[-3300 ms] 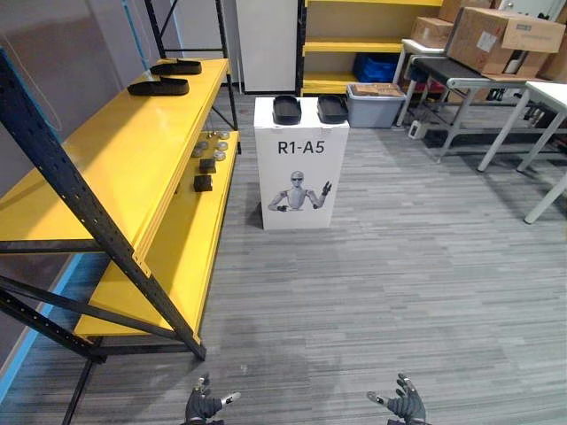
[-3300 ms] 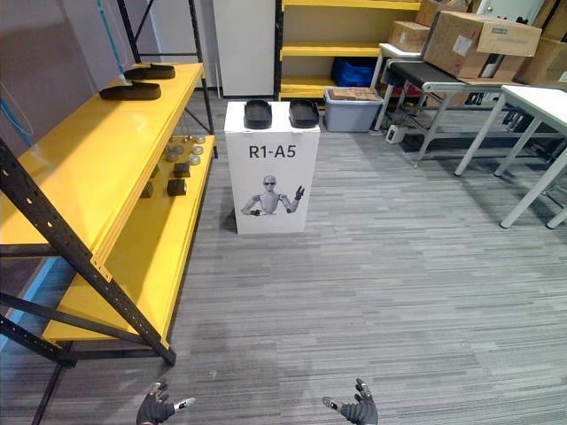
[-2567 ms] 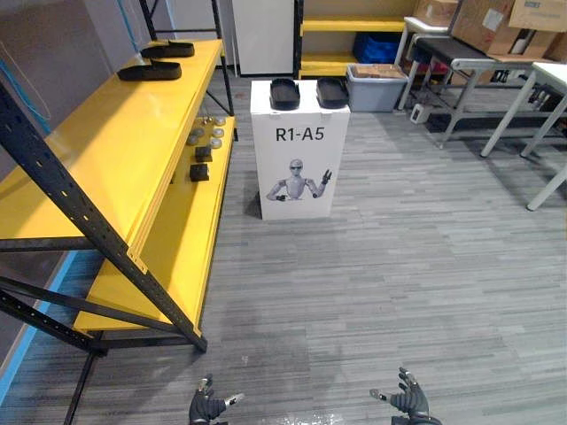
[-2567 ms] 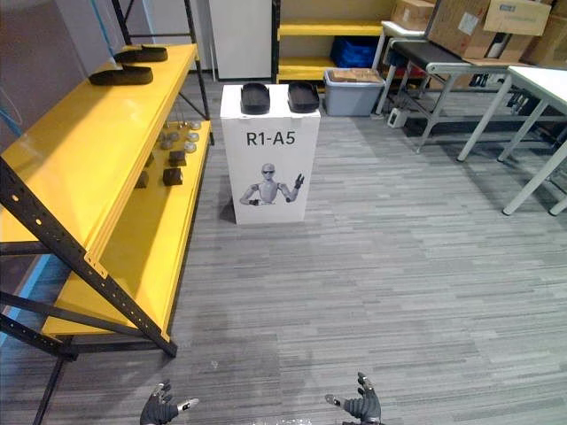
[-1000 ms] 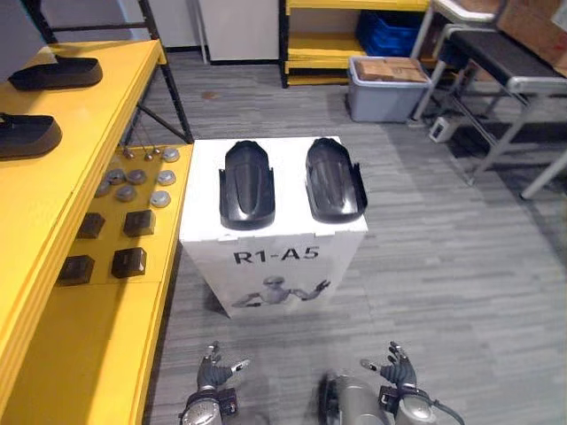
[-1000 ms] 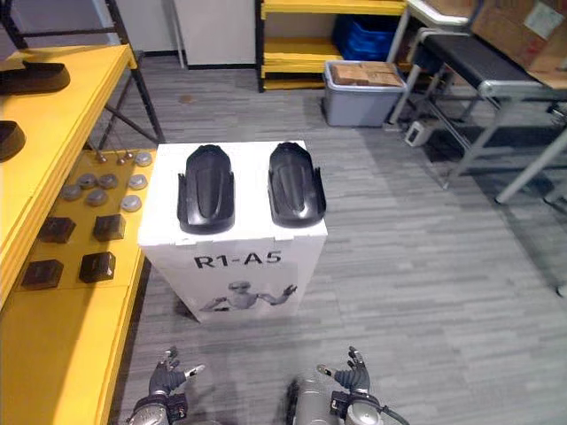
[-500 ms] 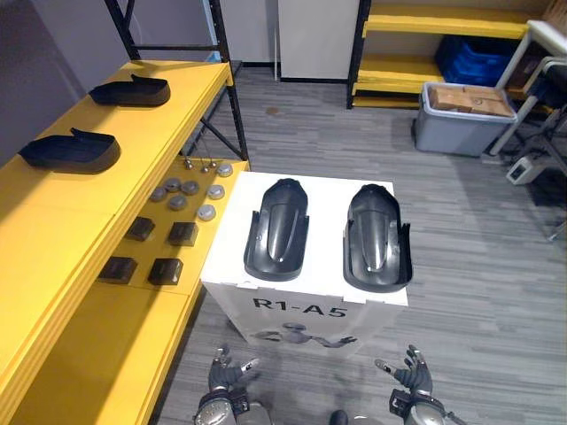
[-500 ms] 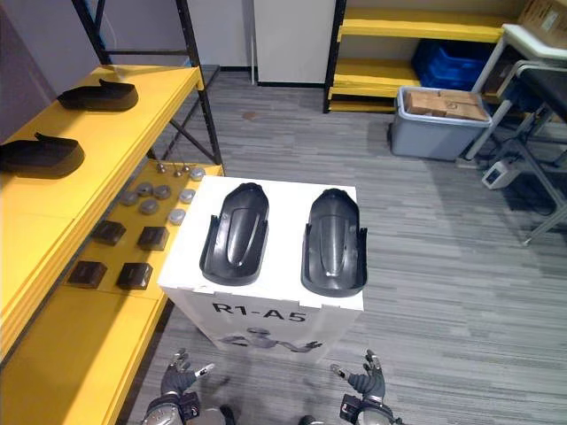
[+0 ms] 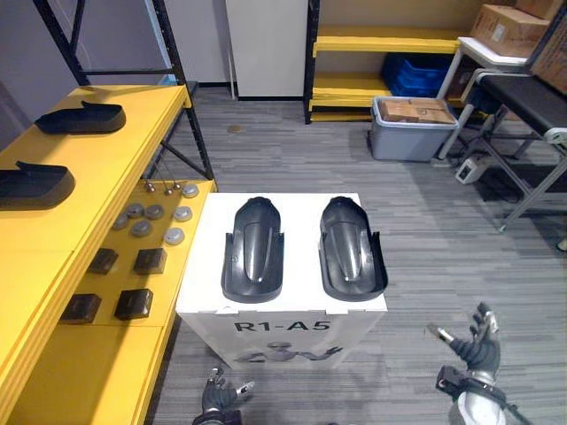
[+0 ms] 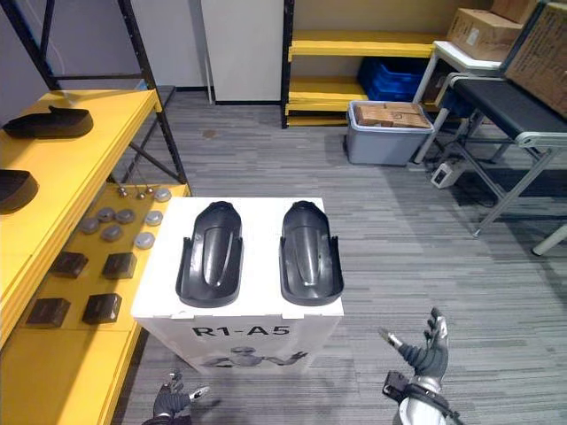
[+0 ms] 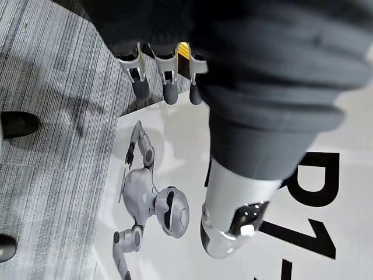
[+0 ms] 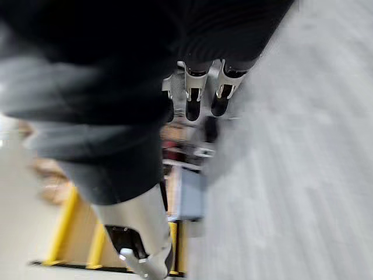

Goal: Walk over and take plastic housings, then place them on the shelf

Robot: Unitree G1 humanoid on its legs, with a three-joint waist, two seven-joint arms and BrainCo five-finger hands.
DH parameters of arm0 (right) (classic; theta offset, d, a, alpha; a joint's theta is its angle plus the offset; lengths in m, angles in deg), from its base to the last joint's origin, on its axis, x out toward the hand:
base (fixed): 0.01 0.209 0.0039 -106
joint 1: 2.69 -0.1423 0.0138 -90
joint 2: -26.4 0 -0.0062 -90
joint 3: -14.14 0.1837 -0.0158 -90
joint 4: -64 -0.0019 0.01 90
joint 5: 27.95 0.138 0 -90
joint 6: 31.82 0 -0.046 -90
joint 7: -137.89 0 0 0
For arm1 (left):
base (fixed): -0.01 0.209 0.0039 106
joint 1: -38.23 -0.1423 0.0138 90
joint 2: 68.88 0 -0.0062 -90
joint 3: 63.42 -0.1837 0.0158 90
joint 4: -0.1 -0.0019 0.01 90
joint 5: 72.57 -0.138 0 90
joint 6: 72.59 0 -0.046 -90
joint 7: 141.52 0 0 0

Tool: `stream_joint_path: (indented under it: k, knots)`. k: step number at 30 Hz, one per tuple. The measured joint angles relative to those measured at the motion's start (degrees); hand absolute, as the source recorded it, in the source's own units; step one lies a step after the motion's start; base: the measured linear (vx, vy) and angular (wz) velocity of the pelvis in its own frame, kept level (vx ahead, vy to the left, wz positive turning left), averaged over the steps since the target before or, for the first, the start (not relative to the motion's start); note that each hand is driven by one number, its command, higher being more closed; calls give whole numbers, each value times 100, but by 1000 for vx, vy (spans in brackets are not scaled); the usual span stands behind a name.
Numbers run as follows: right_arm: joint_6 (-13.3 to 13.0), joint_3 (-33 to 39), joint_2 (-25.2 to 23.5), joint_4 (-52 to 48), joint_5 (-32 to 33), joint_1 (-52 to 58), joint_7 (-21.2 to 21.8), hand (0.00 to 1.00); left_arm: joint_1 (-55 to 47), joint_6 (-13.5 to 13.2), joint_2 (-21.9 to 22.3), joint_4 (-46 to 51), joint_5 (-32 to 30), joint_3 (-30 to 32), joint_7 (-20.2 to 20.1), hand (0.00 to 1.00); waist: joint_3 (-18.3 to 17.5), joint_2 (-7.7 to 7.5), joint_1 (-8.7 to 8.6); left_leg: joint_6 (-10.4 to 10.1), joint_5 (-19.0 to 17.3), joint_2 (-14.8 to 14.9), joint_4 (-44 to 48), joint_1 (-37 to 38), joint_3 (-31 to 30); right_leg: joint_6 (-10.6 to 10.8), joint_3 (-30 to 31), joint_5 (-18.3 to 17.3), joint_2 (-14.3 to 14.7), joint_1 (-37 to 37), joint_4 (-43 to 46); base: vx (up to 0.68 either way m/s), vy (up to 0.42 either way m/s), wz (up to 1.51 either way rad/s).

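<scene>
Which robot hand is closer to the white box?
Left. The left hand is low, just in front of the white box; the right hand is off to its right, over the floor.

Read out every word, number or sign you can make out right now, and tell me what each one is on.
"R1-A5": black print on the front face of the tall white box-shaped stand, above a drawing of a robot figure.
Any labels on the brown cardboard boxes at the far right: too small to read.
Nothing else can be read.
</scene>
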Motion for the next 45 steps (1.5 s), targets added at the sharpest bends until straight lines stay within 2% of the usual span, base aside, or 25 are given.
stream_joint_path:
  k: [4,8,13,20,23,27,28,31,37,41,45]
  knots:
    - [-31,-30,521,38,-164,-721,43,0,-47,-13,-232,-27,0,-140,-74,0,-12,16,-31,46,32,-65,-59,-47,-29,37,27,29,-19,-75,-5,1,5,-1]
    - [-138,-312,984,598,-298,-1434,118,0,-2,-47,-377,-192,-1,-199,-155,0,-11,13,-13,76,51,-126,-75,-110,-153,53,-4,51,-58,-109,-14,-11,13,5]
    - [-92,-719,1060,1685,-523,-2143,123,0,55,-54,-407,-264,7,-212,-163,0,6,8,121,141,95,-160,-86,-235,-303,-2,-53,131,-76,-174,-79,-36,12,8]
    - [480,-909,810,2628,-1446,-2807,-226,0,138,-69,-389,-291,20,-211,-130,0,216,60,128,216,186,-274,-176,-364,-768,7,-221,202,-138,-197,-156,-58,19,13]
    - [686,-913,665,3133,-1656,-3117,-360,0,237,-69,-380,-289,21,-213,-114,0,375,93,215,251,242,-311,-247,-397,-823,21,-222,270,-147,-225,-250,-45,28,3]
    - [806,-889,546,3644,-1862,-3533,-491,0,285,-83,-345,-268,42,-216,-93,0,495,119,246,260,264,-350,-295,-460,-946,30,-250,276,-167,-281,-281,-18,18,3]
    - [829,-889,541,3773,-1890,-3707,-511,100,294,-84,-346,-267,80,-218,-80,0,515,123,246,264,269,-354,-295,-490,-948,29,-251,284,-168,-291,-296,32,15,0]
    - [945,-884,497,4122,-2023,-4221,-524,100,353,-95,-341,-253,136,-278,26,0,640,122,253,269,272,-353,-295,-503,-985,22,-257,300,-161,-280,-332,0,0,0]
    - [1000,-628,509,4424,-2094,-4583,-660,100,461,-94,-345,-266,141,-425,110,0,767,103,254,269,272,-354,-295,-558,-1037,17,-320,303,-166,-289,-356,-5,15,5]
    - [1012,-580,567,4436,-2066,-4530,-671,100,462,-93,-345,-268,141,-424,115,0,785,98,241,269,271,-349,-297,-550,-1033,17,-314,303,-162,-282,-363,0,0,0]
    - [1039,-573,487,3744,-1988,-3901,-650,100,463,-87,-343,-267,141,-414,116,0,786,94,237,267,270,-346,-315,-481,-1028,18,-305,302,-162,-228,-363,0,0,0]
